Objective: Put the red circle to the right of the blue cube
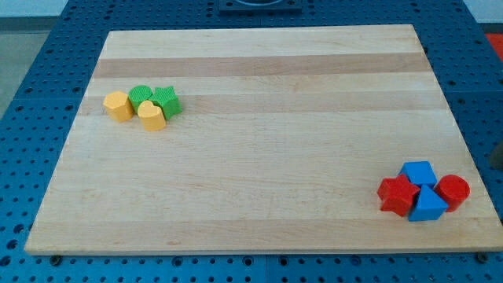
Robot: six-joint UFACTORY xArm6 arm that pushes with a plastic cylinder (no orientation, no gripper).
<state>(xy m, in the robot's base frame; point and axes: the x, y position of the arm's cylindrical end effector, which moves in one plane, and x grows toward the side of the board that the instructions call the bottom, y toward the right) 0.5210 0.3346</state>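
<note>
The red circle lies near the board's lower right corner, touching the right side of a blue triangle-like block. The blue cube sits just above and left of the red circle, close to it. A red star-like block lies to the left of the blue blocks. My tip does not show in the camera view; no rod is visible over the board.
A wooden board lies on a blue pegboard table. At the upper left sit a yellow hexagon-like block, a yellow heart, a green circle and a green star-like block, clustered together. A dark object shows at the right edge.
</note>
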